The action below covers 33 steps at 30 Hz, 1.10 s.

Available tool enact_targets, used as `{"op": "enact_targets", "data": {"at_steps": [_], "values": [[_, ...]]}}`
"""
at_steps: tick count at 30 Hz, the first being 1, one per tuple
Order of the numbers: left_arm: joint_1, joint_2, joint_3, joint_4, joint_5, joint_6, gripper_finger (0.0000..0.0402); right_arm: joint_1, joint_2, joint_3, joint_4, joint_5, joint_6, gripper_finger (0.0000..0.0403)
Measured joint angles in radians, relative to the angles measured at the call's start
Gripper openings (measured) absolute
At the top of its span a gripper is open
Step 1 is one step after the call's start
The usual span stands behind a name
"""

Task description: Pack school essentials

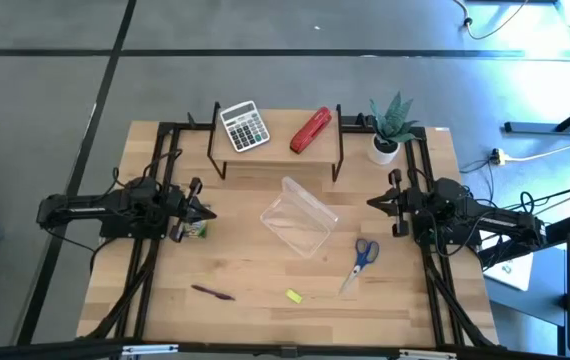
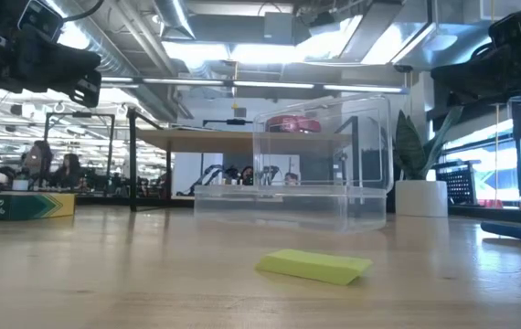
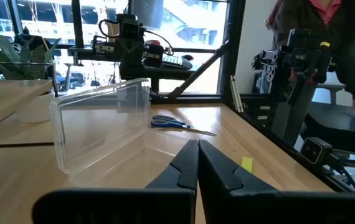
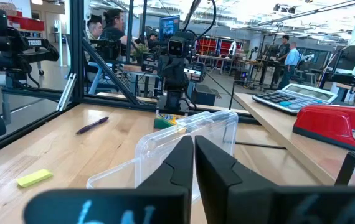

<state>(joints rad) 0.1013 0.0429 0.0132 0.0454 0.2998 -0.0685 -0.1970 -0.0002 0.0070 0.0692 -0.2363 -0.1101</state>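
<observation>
Well, nothing is packed yet, so I judge I'm at the very start, choosing a first item. Nearest the front edge lie the yellow block and, to its left, the pen, both flat on the table and well apart from either arm. A bit farther in, the scissors lie just right of the clear case, which sits open and empty at mid-table. My left gripper hovers at the left side with its fingers clenched on nothing, and the printed box lies just beside it. My right gripper waits opposite, fingers likewise closed and empty. At the back, the calculator and stapler sit on the shelf, and a plant stands beside it; those stay put. Next, I reckon, I must spread the right fingers, drop over an item, and carry it into the case.
</observation>
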Motion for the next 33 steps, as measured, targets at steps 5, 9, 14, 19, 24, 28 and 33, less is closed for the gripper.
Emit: {"op": "enact_targets", "data": {"at_steps": [5,9,14,19,24,28,33], "values": [[0.0,0.0,0.0,0.0,0.0,0.0,0.0,0.0,0.0,0.0,0.006,-0.013,0.079,0.002],[0.0,0.0,0.0,0.0,0.0,0.0,0.0,0.0,0.0,0.0,0.091,-0.021,0.267,0.002],[0.0,0.0,0.0,0.0,0.0,0.0,0.0,0.0,0.0,0.0,0.28,-0.042,0.427,0.002],[0.0,0.0,0.0,0.0,0.0,0.0,0.0,0.0,0.0,0.0,0.479,-0.187,0.552,0.002],[0.0,0.0,0.0,0.0,0.0,0.0,0.0,0.0,0.0,0.035,0.526,-0.365,0.687,0.0017],[0.0,0.0,0.0,0.0,0.0,0.0,0.0,0.001,0.0,0.09,0.452,-0.419,0.706,0.0005],[0.0,0.0,0.0,0.0,0.0,0.0,0.0,0.0,0.0,0.209,0.233,-0.275,0.55,0.0004]]}}
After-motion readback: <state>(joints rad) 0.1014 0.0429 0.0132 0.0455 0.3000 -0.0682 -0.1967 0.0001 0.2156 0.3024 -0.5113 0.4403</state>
